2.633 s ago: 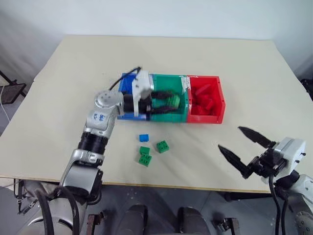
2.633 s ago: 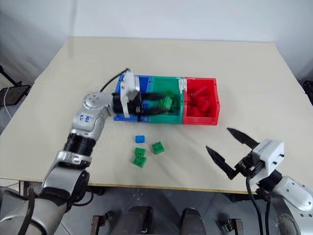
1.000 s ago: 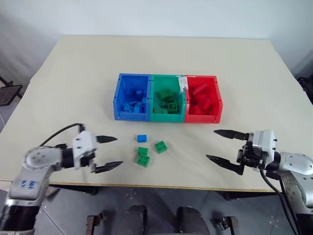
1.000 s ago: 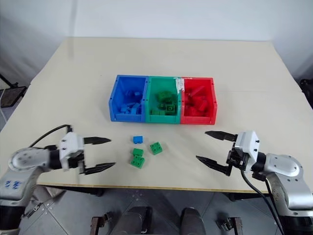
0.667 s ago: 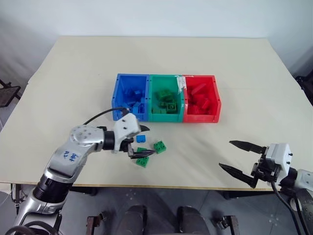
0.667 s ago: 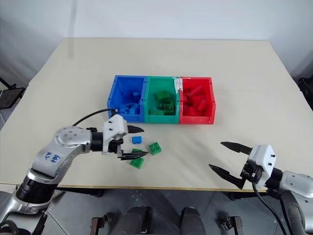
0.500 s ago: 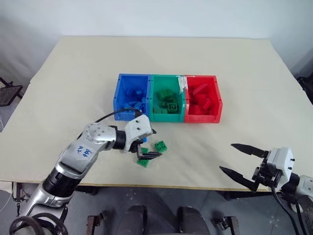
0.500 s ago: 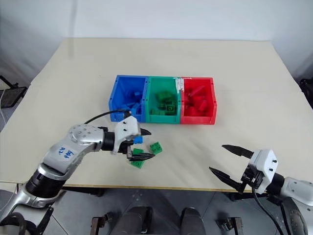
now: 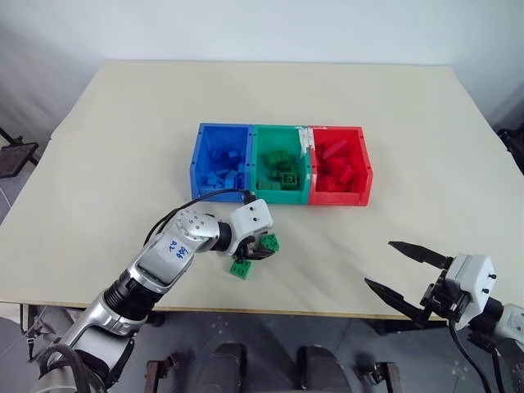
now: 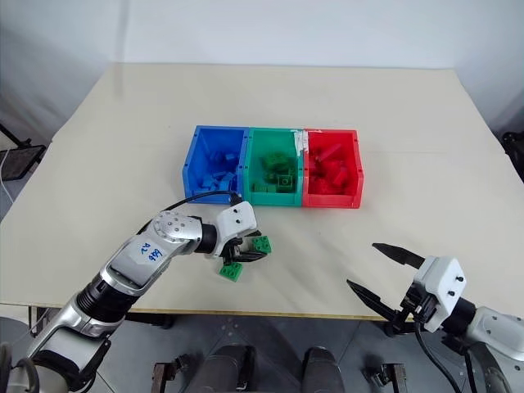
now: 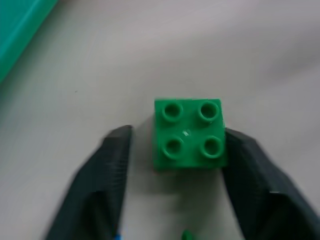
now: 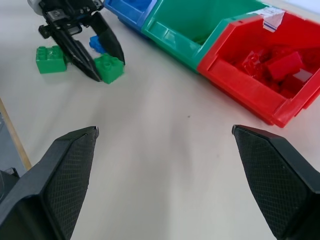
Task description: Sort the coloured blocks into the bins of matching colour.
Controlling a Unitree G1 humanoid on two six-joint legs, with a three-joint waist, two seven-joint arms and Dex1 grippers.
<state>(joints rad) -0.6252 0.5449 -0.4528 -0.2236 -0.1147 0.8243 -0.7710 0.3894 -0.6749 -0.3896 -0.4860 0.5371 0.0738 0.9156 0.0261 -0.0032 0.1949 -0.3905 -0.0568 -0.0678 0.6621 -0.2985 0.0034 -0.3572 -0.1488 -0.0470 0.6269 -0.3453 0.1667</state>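
Note:
A green square block (image 9: 270, 242) lies on the table in front of the bins, between the fingers of my left gripper (image 9: 262, 246). In the left wrist view one finger (image 11: 250, 165) touches this block (image 11: 189, 132) and the other finger (image 11: 112, 165) stands a narrow gap off it. A longer green block (image 9: 241, 267) lies just nearer, and a small blue block (image 12: 97, 44) sits behind the left gripper. The blue bin (image 9: 196, 168), green bin (image 9: 281, 128) and red bin (image 9: 366, 168) form a row, each holding bricks. My right gripper (image 9: 381, 264) hangs open and empty at the table's near right edge.
A white tag (image 9: 305, 139) sits between the green and red bins. Bare tabletop (image 9: 344, 237) lies between the bins and my right gripper. The table's near edge (image 9: 327, 311) runs just under both arms.
My left gripper has swung right from the table's near left to the green square block, and its jaws have narrowed around it. The right gripper has drawn back a little, still open.

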